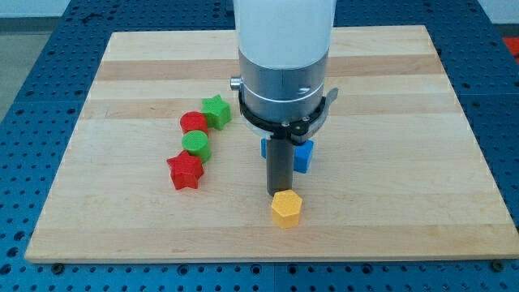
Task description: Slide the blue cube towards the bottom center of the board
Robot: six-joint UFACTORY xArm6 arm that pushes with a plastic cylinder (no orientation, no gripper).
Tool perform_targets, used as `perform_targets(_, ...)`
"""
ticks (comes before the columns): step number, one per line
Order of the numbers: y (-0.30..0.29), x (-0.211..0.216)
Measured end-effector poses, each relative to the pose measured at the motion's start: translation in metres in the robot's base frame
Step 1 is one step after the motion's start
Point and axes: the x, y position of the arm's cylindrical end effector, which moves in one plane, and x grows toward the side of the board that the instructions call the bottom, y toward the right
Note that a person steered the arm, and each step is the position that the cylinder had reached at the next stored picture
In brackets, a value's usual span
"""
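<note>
- Wooden surface (405,97) fills most of the view; blue perforated bench shows around all four edges.
- No claw on this arm, so nothing is gripped; it ends in a dark rod below a white and grey housing (284,57) that drops in from the view's top.
- My tip (280,193) sits just behind the yellow block (285,208), touching or nearly so; cannot tell which.
- Blue cube (303,155) lies near the board's centre, directly behind the rod. Most of it shows on the rod's right, with a sliver of blue on the left. Rod looks to be against its near face; contact not certain.
- Yellow block, roughly hexagonal, stands between the blue cube and the bottom edge, close to that edge.
- Left cluster, well apart from the rod: green star (216,111), red cylinder (194,123), green cylinder (196,145), red star (185,171), running in a loose line, neighbours touching or nearly.
- Open room: the whole right half of the board is bare wood, as is the strip along the top edge and the bottom left corner.
</note>
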Motion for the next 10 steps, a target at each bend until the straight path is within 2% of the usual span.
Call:
perform_targets(1, 0.004, -0.004)
perform_targets(3, 0.087, -0.011)
perform_targets(5, 0.118, -0.079)
perform_targets(6, 0.107, -0.095)
perform_targets(7, 0.086, -0.091)
perform_targets(10, 0.04, -0.041)
